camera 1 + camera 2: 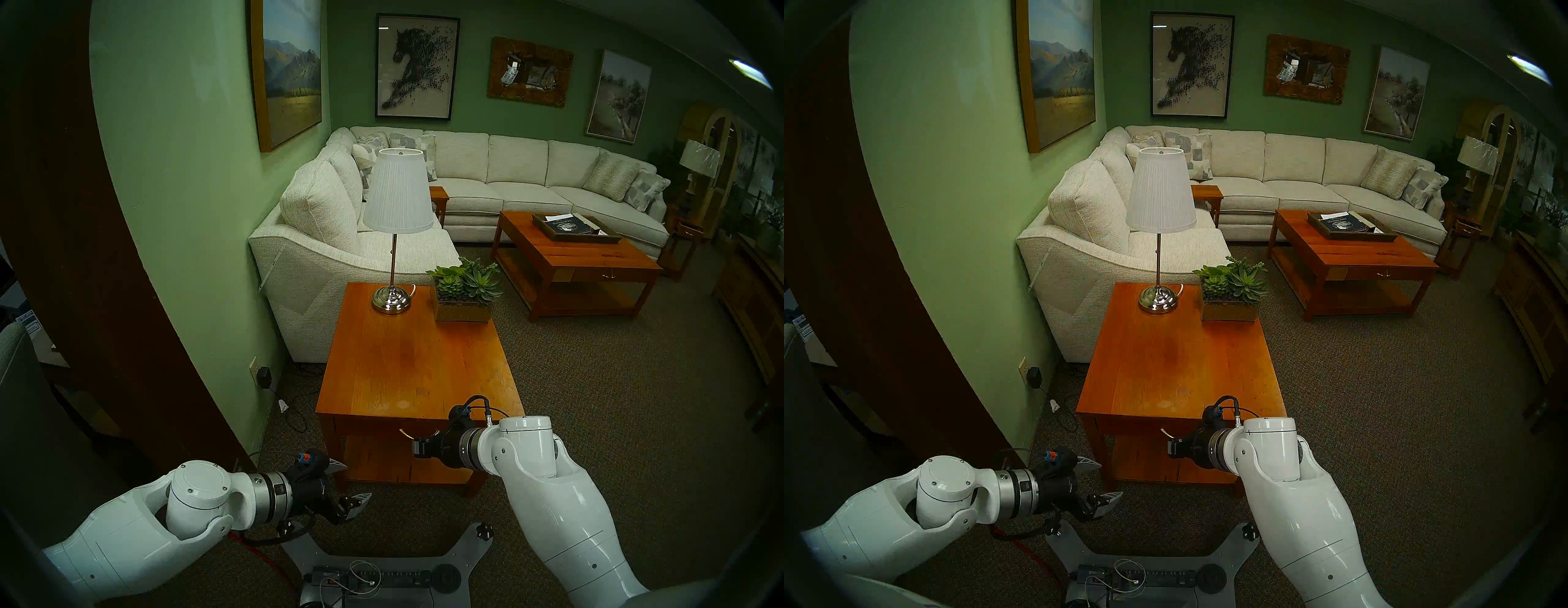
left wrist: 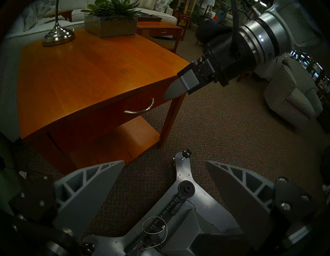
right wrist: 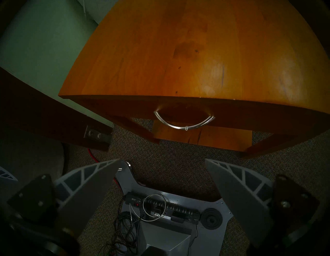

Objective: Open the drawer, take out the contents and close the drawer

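1. Head views: the drawer (image 1: 382, 426) sits shut under the table (image 1: 407, 361) top. The right tool (image 1: 418, 446) hangs just before its handle (image 1: 408, 434).
2. Left wrist view: the left tool (image 2: 164, 169) is spread open over the carpet (image 2: 223, 134), empty.
3. Right wrist view: the right tool's fingers (image 3: 92, 187) stand wide apart, short of the handle, holding nothing.

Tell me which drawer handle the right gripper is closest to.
The curved handle on the lamp table's drawer, just ahead of the open right gripper; the coffee table's handle sits across the room.
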